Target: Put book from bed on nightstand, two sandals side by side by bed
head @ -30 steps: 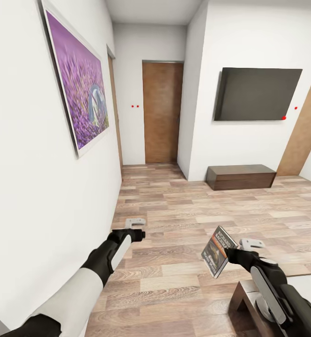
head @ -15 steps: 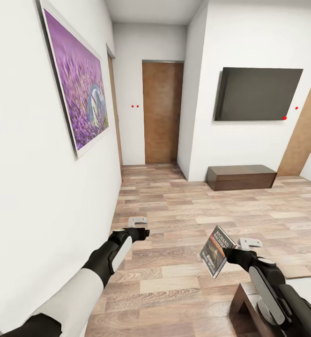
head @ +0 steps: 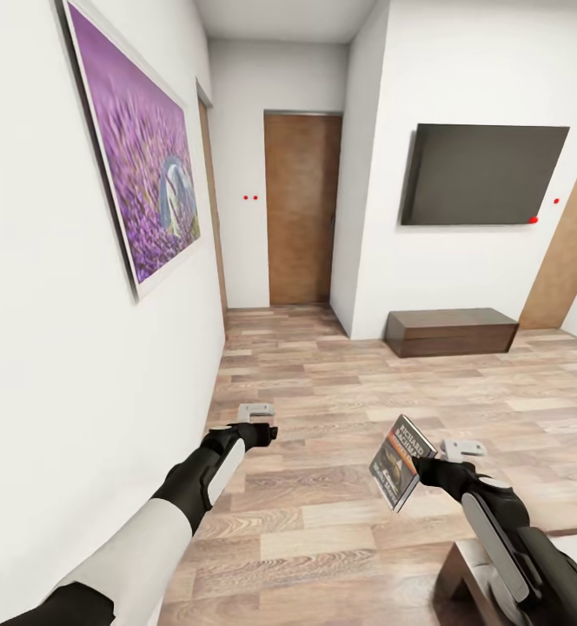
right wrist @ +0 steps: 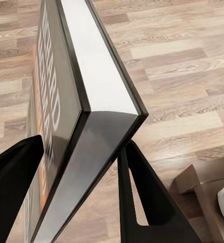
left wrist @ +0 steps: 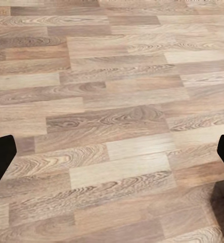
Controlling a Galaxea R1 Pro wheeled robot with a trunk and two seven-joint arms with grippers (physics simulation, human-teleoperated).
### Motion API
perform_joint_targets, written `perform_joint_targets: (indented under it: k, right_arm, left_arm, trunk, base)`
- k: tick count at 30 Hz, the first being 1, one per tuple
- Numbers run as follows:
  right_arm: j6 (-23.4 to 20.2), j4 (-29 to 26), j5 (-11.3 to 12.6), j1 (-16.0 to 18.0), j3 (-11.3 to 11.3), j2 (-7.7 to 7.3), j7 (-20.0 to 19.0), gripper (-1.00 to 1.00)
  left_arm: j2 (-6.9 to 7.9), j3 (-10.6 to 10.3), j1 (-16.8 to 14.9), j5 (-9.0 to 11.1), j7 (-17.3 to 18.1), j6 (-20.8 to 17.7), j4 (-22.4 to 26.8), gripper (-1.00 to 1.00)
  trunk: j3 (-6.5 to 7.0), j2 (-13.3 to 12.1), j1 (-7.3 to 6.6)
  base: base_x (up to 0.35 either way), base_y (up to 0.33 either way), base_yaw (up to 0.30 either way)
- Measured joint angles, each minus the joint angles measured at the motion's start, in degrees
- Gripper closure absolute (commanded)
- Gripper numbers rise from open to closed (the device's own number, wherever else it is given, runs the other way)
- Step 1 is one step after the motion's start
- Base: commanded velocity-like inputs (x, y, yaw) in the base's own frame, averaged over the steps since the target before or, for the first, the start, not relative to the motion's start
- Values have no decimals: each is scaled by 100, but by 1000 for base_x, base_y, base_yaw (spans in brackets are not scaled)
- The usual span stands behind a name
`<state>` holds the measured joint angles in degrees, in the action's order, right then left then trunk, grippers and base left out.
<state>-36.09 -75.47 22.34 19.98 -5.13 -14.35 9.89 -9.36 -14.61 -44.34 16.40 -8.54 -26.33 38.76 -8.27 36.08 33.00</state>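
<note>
Brown wood-plank floor (head: 341, 409) runs ahead toward a closed wooden door (head: 301, 209) at the end of a short passage. On the white wall at the robot's left hangs a large purple flower picture (head: 136, 165); on the wall ahead to the right hangs a dark television (head: 484, 174), with a low dark brown cabinet (head: 452, 330) on the floor below it.

Both arms reach forward above the floor. The right hand (head: 423, 469) is clamped on the book (head: 400, 461), holding it tilted on edge in the air, its dark cover with the orange band and white lettering facing the robot's left. From the right wrist, the book (right wrist: 76, 126) sits between the two black fingers (right wrist: 142, 202), which press on its two covers, with its white page edge turned up.

The left hand (head: 255, 417) carries nothing; from the left wrist its fingertips (left wrist: 0, 157) stand wide apart, with bare planks between them.

A dark brown wooden corner (head: 462, 569) shows just beneath the right arm.
</note>
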Motion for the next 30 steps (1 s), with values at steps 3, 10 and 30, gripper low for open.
perform_joint_targets:
  k: [3, 10, 30]
  right_arm:
    - [-1, -2, -1, 0, 4, 0, 0, 100]
    - [-4, -4, 0, 0, 14, 0, 0, 100]
    - [-5, -10, 1, 0, 33, 0, -70, 100]
  left_arm:
    - [0, 0, 0, 0, 0, 0, 0, -100]
    - [0, 0, 0, -4, 0, 0, 0, -100]
    - [-8, -1, 0, 4, 7, 1, 0, -100]
  trunk:
    - [0, 0, 0]
    - [0, 0, 0]
    - [0, 0, -1]
  base:
    - [232, 122, 0]
    - [175, 44, 0]
    - [316, 2, 0]
